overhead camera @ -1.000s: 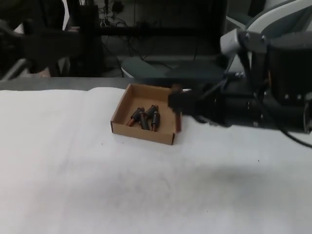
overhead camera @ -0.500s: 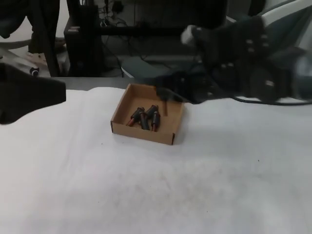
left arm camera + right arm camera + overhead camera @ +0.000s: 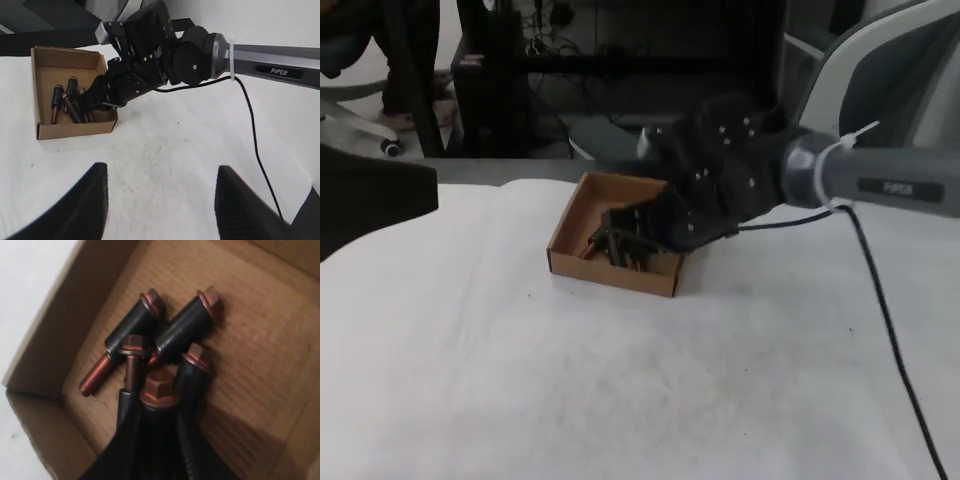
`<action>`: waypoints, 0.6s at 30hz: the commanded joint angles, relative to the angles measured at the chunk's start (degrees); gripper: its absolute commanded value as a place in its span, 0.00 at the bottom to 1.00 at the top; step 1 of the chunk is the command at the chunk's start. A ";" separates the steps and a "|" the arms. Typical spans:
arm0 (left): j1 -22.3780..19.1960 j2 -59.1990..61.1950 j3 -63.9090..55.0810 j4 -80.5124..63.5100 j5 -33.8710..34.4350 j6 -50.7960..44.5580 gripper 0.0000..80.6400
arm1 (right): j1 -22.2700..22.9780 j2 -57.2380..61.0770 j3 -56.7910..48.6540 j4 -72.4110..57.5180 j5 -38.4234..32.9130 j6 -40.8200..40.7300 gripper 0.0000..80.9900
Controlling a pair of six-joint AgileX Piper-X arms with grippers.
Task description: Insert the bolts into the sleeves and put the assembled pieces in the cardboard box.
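Pinching a sleeved bolt (image 3: 159, 394), right pincer (image 3: 628, 243) points its shaft into the cardboard box (image 3: 610, 273).

The white surface (image 3: 570, 400) is brightly, evenly lit from overhead, close to washed out in the high view, with the room (image 3: 620, 60) behind dim. The arm (image 3: 880, 185) throws only a faint, soft shadow. Inside the cardboard box (image 3: 260, 365) one wall shades a corner; the bolt (image 3: 159, 392) held in the right tool (image 3: 157, 407) shows a dull sheen. The left tool (image 3: 160, 200) reads as dark silhouettes.
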 commanded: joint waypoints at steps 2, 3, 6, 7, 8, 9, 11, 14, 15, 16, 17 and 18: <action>0.17 -1.79 -0.22 -0.09 0.08 0.23 0.77 | -0.85 0.11 -0.86 0.47 1.67 -1.07 0.01; 0.17 -1.99 -0.22 -0.09 0.08 0.23 0.77 | -0.97 0.11 -0.86 0.46 1.51 -1.07 0.00; 0.17 -2.17 -0.22 -0.09 0.08 0.23 0.77 | -1.06 0.11 -1.09 0.35 0.25 -1.07 0.20; 0.17 -2.17 -0.22 -0.09 0.08 0.23 0.77 | -1.06 0.11 -1.30 0.48 -0.11 -1.07 0.33; 0.17 -2.15 -0.22 0.23 0.08 0.23 0.77 | -1.06 0.11 -1.66 0.89 -0.11 -0.80 0.52; 0.17 -2.15 -0.22 0.40 0.08 0.23 0.77 | -1.06 0.11 -2.09 1.33 -0.13 -0.33 0.72; 0.17 -2.15 -0.22 1.39 0.08 0.23 0.77 | -1.06 0.11 -3.14 2.82 0.71 -0.31 0.86; 0.17 -2.15 -0.22 3.37 0.08 0.23 0.77 | -1.21 -0.11 -4.71 5.58 0.96 -1.07 0.86; 0.17 -2.15 -0.22 3.91 0.08 0.36 0.77 | -1.15 -0.36 -5.06 6.02 0.43 -1.06 0.86; 0.17 -2.15 -0.22 4.36 0.08 0.36 0.77 | -1.15 -0.68 -5.47 6.51 -0.28 -1.06 0.85; 0.17 -2.15 -0.22 4.64 -0.08 0.36 0.77 | -1.15 -0.94 -5.77 6.98 -0.82 -1.06 0.85; 0.17 -2.15 -0.22 4.81 -0.27 0.36 0.77 | -1.15 -1.58 -6.12 7.78 -1.61 -1.06 0.86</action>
